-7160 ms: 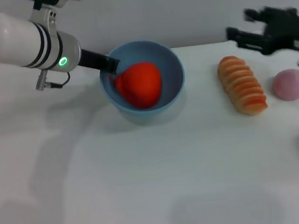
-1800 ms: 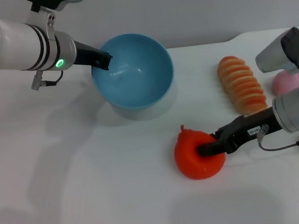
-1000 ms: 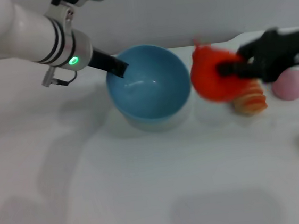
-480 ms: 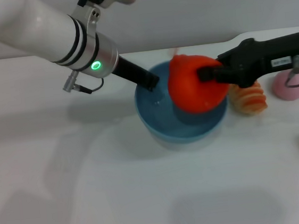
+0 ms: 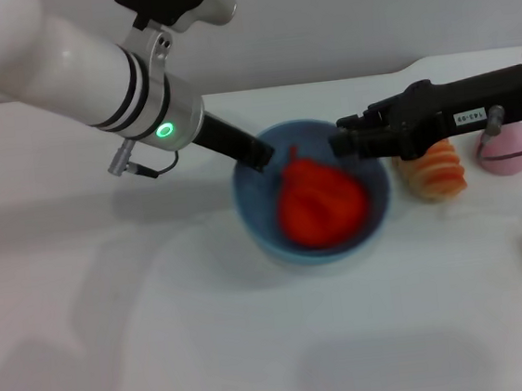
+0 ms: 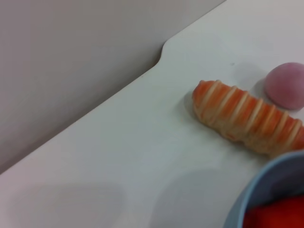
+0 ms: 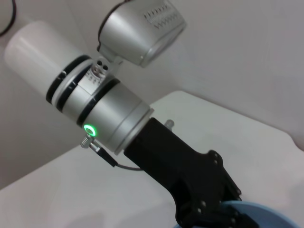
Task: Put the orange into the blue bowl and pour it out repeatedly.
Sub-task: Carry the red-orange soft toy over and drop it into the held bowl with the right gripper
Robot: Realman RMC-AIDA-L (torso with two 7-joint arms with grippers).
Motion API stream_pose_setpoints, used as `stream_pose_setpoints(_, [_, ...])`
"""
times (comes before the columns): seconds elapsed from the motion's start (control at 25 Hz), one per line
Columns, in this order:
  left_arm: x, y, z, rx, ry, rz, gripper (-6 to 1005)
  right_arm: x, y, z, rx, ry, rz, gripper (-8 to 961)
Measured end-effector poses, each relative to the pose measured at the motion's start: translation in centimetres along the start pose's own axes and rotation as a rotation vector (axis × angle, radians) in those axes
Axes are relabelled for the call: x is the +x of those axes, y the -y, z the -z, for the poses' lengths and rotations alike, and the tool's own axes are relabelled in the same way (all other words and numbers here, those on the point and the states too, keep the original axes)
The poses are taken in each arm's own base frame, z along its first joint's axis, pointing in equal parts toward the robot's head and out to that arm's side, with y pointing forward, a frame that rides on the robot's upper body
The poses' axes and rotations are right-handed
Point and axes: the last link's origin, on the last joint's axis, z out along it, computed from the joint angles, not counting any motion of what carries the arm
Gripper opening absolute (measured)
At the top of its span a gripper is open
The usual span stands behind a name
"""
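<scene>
The left gripper [image 5: 258,152] reaches in from the upper left and clamps the far-left rim of the blue bowl [image 5: 253,206]. The right gripper [image 5: 344,142] extends in from the right and hovers over the bowl's far-right rim; its jaws are slightly open. The orange [image 5: 318,203] lies inside the bowl, apart from both grippers. The right arm partly hides the ridged loaf [image 5: 436,172].

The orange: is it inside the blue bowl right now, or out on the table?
Inside. In the head view the orange sits within the rim of the blue bowl, and the right gripper above it no longer touches it.
</scene>
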Motion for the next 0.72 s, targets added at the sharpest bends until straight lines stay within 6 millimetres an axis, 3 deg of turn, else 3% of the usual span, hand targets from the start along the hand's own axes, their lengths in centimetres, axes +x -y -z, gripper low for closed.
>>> stream_pose_setpoints(0.24, [-0.4, 0.4, -0.1, 0.013, -0.009, 0.013, -1, 0.0, 0.2, 0.4, 0.018, 0.0, 0.024, 255])
stream_pose_setpoints(0.48, [-1.1, 1.1, -0.3, 0.049, -0.015, 0.011, -2, -0.4, 1.4, 3.6, 0.193, 0.132, 0.188, 389])
stream_pose_setpoints(0.72, [-1.8, 2.2, -0.3, 0.107, -0.043, 0.02, -2, 2.4, 3.5, 5.3, 0.386, 0.148, 0.227, 466])
